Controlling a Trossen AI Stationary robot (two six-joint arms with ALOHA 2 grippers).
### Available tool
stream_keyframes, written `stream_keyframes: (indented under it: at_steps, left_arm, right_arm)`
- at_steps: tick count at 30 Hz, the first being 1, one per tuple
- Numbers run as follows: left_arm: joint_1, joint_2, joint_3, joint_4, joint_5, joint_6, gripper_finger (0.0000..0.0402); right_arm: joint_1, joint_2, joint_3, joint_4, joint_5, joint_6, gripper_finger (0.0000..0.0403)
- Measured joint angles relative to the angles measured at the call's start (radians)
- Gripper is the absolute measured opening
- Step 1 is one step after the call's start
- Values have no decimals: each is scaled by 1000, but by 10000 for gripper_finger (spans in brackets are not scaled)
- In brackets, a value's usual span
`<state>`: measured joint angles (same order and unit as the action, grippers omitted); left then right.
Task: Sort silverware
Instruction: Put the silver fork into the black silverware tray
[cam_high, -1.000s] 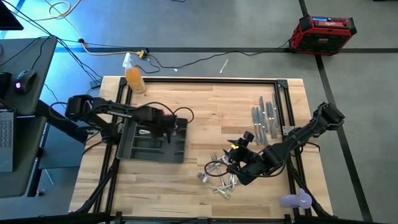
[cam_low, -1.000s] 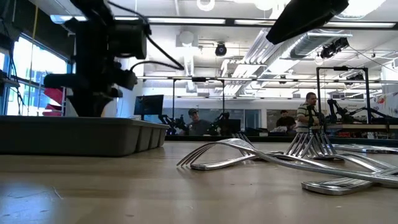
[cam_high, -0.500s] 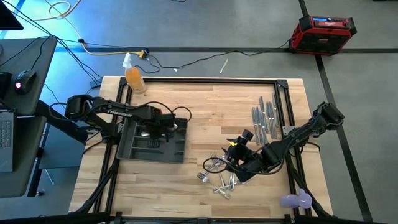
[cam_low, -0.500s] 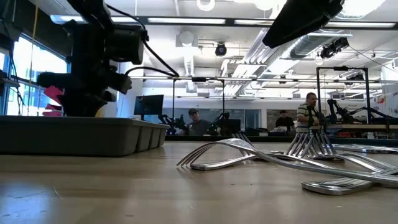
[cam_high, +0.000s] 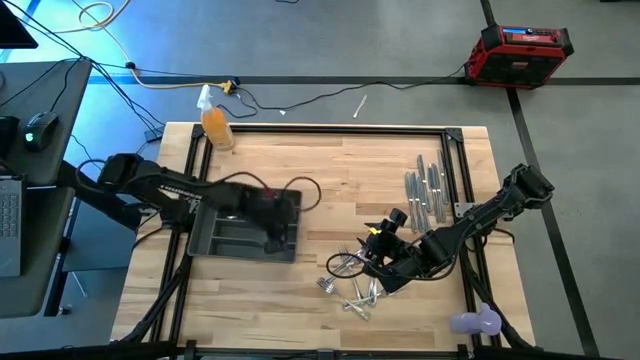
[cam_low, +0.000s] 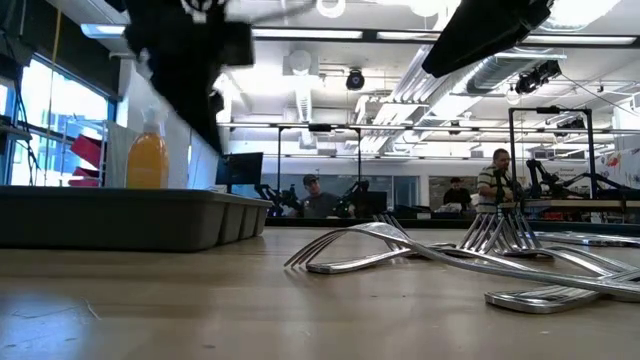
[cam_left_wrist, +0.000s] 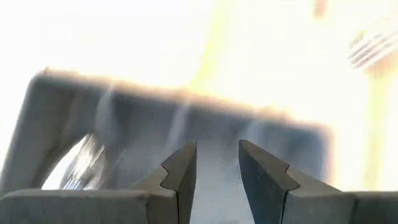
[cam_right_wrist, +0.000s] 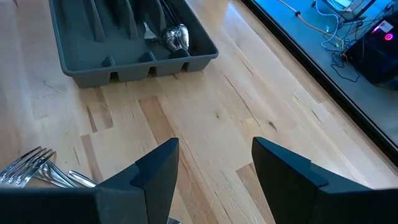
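Note:
A pile of shiny forks lies on the wood near the table's near edge; it also shows in the low view and beside my right fingers. Several knives lie in a row near the right edge. The dark grey tray sits at the left, and a spoon lies in one of its compartments. My left gripper hovers over the tray, open and empty. My right gripper is open and empty, just right of the fork pile.
An orange spray bottle stands at the table's far left corner and shows behind the tray in the low view. Black frame rails run along the table's edges. Bare wood lies between the tray and the knives.
My left gripper has risen from the tray and swung toward the table's near edge, moving fast enough to blur; in the low view it no longer hides the orange bottle.

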<state>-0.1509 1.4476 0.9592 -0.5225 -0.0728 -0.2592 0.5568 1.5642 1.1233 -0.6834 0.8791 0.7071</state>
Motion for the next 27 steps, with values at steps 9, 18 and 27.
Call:
stream_keyframes:
  at_steps: [9, 18, 27]
  left_arm:
    - [-165, 121, 1, 535, 71, -111, 109]
    - [-183, 383, 157, 547, 7, -50, 158]
    - [-186, 619, 407, 337, -126, 16, 172]
  right_arm:
    - [0, 0, 0, 0, 0, 0, 192]
    - [0, 0, 0, 0, 0, 0, 192]
    - [0, 0, 0, -5, -1, 0, 192]
